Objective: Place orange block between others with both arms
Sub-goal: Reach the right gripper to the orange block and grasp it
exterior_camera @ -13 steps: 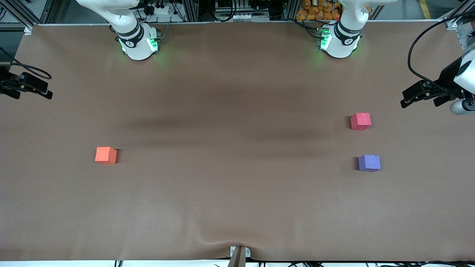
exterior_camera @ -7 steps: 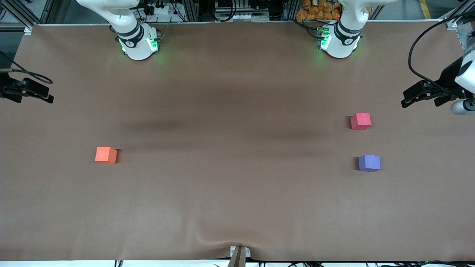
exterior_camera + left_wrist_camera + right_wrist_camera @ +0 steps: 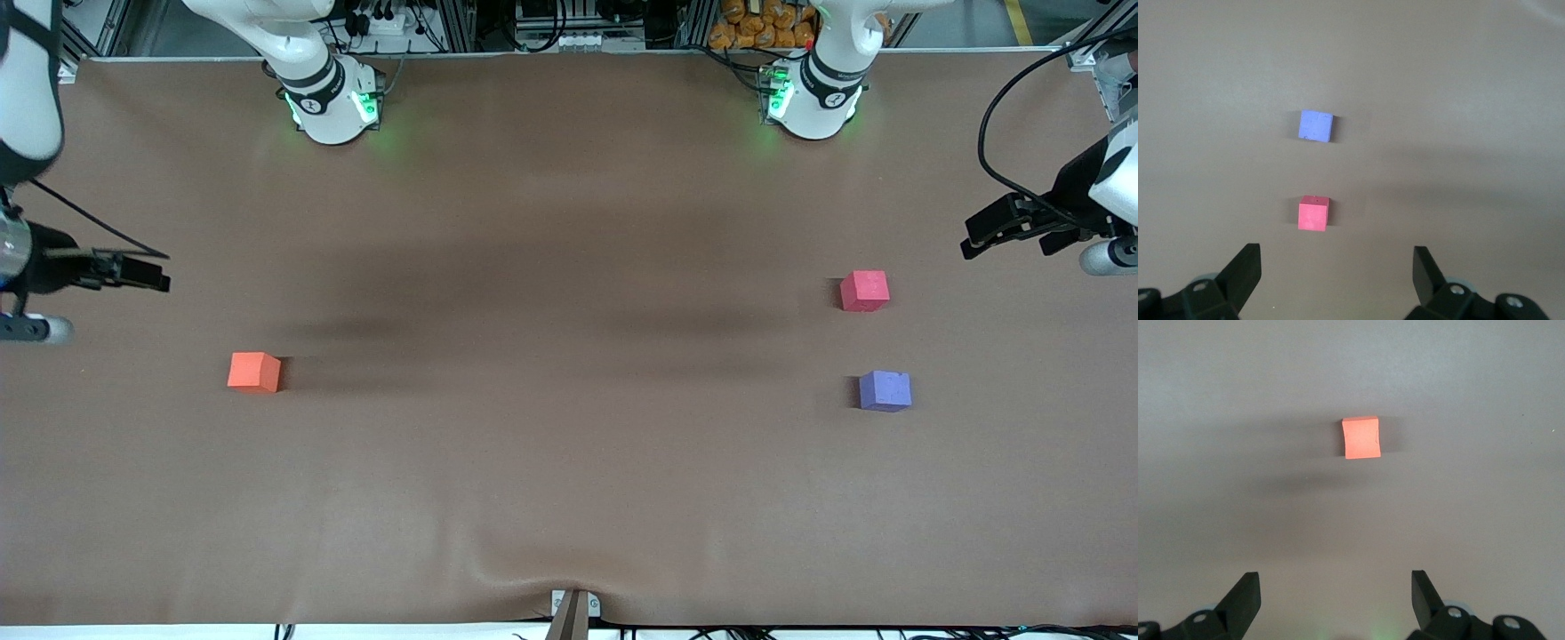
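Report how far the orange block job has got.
Nothing is placed yet. The orange block sits untouched at the right arm's end of the table, with the pinkish-red cube and purple-blue cube at the left arm's end. In hand: the right gripper hangs open above the table near the orange block; the left gripper waits open. Left: grasp, carry, set it between the cubes.

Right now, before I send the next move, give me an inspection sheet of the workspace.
Surface: brown table cover, wrinkled at the edge nearest the front camera.
Job's things: orange block alone toward the right arm's end; pinkish-red cube and purple-blue cube apart toward the left arm's end, gap between them unfilled.
Clutter: nothing seen.
Grippers: right gripper open, empty, near the orange block; left gripper open, empty, near the pinkish-red cube.
Cables: black cable looping to the left arm.
Surroundings: racks and wiring past the bases.
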